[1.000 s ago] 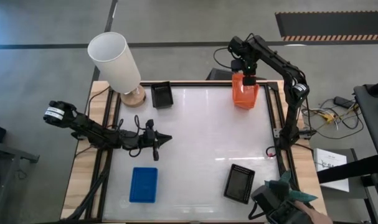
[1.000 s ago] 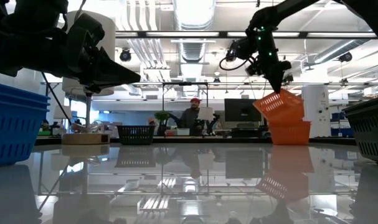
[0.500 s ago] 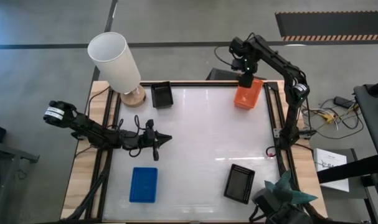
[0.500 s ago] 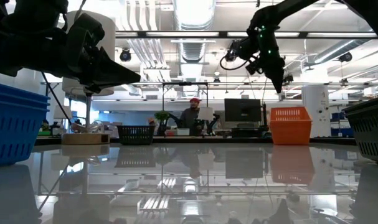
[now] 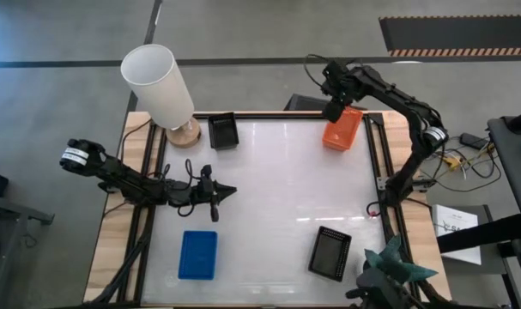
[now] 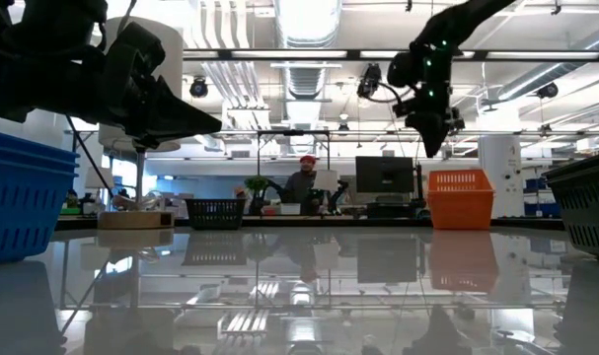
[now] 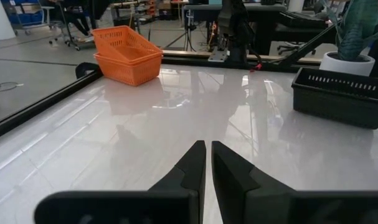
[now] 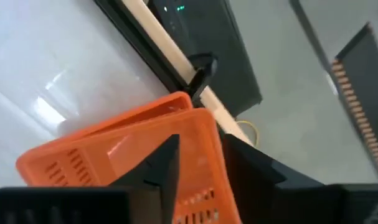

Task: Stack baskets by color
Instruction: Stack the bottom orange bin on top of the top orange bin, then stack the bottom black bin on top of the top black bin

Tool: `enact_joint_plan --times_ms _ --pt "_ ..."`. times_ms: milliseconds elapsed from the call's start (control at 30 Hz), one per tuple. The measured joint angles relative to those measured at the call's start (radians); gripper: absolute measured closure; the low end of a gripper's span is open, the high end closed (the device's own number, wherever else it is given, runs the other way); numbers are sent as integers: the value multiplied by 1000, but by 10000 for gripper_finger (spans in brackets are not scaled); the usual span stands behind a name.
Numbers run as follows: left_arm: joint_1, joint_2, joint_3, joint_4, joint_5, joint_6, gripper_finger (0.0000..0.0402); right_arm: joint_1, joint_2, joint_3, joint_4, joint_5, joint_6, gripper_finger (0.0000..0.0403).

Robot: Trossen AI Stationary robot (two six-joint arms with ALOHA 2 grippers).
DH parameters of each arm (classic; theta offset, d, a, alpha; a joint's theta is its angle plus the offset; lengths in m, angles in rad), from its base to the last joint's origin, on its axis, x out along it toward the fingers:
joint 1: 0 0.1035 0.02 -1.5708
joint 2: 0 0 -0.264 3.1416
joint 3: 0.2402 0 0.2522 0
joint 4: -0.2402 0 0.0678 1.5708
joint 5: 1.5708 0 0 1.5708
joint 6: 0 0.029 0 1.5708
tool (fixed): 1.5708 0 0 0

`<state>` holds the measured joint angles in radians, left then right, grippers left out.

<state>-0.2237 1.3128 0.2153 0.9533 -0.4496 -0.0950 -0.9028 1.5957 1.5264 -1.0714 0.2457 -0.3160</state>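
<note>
Two orange baskets [image 5: 342,129] sit nested at the table's far right corner, the upper one resting inside the lower one [image 7: 127,55]. My right gripper [image 5: 333,110] hangs open just above their far left edge [image 8: 132,155], pointing steeply down and clear of them [image 6: 429,138]. My left gripper [image 5: 230,190] is shut and empty, held level over the table's left middle [image 7: 208,155]. A blue basket [image 5: 197,254] lies near left. One black basket [image 5: 223,131] stands far left and another [image 5: 330,252] near right.
A lamp with a tall white shade [image 5: 157,86] stands at the far left corner on a wooden base. A green plant [image 5: 389,275] is at the near right corner. The white tabletop [image 5: 277,197] between the baskets is bare; dark rails frame its edges.
My right gripper has let go of an orange basket that hung tilted from it. That basket has dropped and now sits tilted in the orange basket below. The gripper has rolled about its wrist and sunk a little, staying above the stack.
</note>
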Motion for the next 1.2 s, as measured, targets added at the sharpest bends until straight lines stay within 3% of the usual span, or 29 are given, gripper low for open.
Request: enact_joint_plan --times_ms 233,600,967,1200 --pt "0 0 0 1 0 -1 391 -27 26 -99 96 60 105 385" --pt "0 0 0 5 0 -2 391 -41 43 -46 139 100 159 390" --pt "0 0 0 4 0 -2 391 -55 139 -64 137 96 162 390" --pt "0 0 0 4 0 -2 391 -42 88 -10 106 95 129 390"
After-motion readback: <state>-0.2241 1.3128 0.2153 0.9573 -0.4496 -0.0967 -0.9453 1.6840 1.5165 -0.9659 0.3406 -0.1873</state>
